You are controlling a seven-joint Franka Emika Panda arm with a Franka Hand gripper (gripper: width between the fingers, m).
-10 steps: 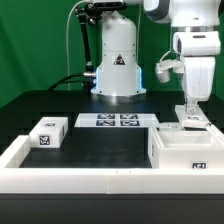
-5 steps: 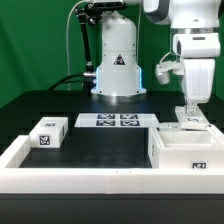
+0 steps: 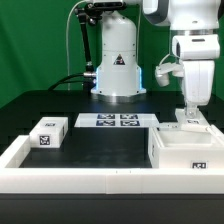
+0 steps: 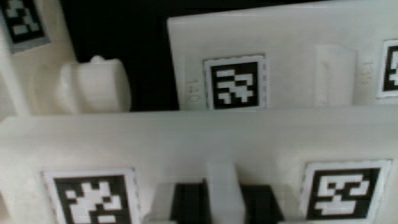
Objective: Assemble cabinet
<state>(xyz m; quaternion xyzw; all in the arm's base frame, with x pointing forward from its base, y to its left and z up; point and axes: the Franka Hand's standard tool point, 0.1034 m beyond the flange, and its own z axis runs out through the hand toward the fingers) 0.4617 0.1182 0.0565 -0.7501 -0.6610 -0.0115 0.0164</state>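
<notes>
The cabinet body (image 3: 186, 150), a white open box with a tag on its front, stands at the exterior view's right. Just behind it lies a white tagged panel (image 3: 192, 124). My gripper (image 3: 188, 108) comes straight down onto that panel, its jaws close together. In the wrist view my gripper (image 4: 214, 196) sits between two tags of the white panel (image 4: 107, 150), with a thin white strip pinched between the dark pads. Another tagged white part (image 4: 285, 70) and a rounded white piece (image 4: 98, 85) lie beyond. A small tagged white piece (image 3: 47, 133) rests at the exterior view's left.
The marker board (image 3: 118, 121) lies at the back middle, in front of the arm's base (image 3: 118, 70). A low white rim (image 3: 90, 178) frames the black table. Cables run at the back left.
</notes>
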